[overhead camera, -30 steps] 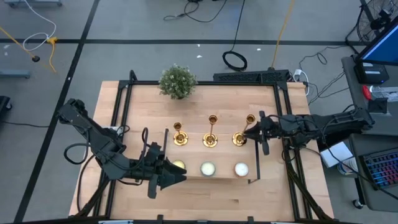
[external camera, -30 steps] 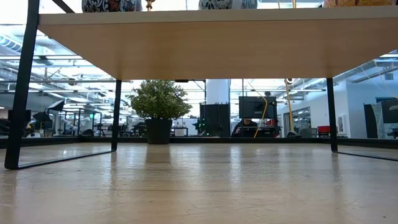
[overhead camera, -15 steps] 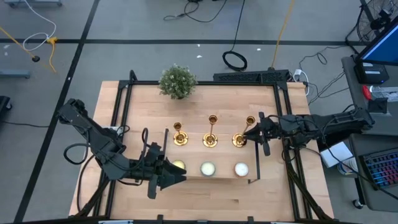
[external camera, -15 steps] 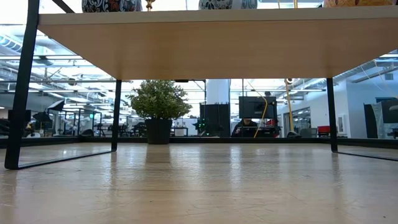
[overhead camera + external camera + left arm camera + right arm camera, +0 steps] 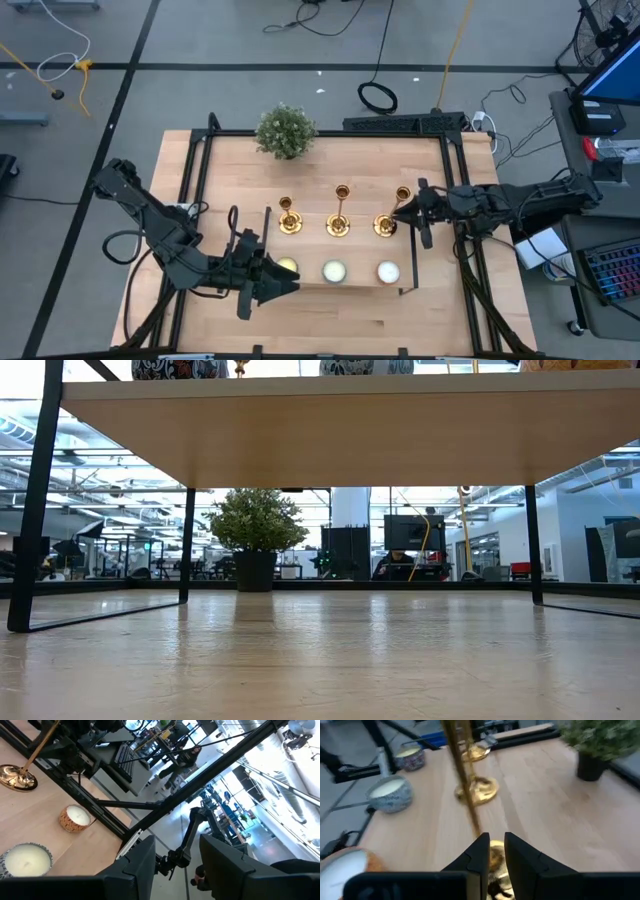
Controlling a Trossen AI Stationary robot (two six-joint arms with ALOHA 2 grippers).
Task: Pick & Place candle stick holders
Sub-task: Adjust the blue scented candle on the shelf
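Three gold candle stick holders stand in a row on the raised wooden board: left, middle and right. My right gripper reaches in from the table's right side and is nearly shut just short of the right holder, whose stem is beyond its fingertips. My left gripper hovers over the board's near left part beside the left candle. It is open, with nothing between its fingers. My right gripper is just short of the right candle stick holder's thin stem well above the flared base, with nothing between its two fingers. The fingers come nearly level from the table's right side and point toward the stem. The base rests on the board.
Three round candles sit in a row nearer the front edge, the middle one and the right one beside the left. A bushy green plant stands at the far edge. Black frame bars border the board, which the low view shows from beneath.
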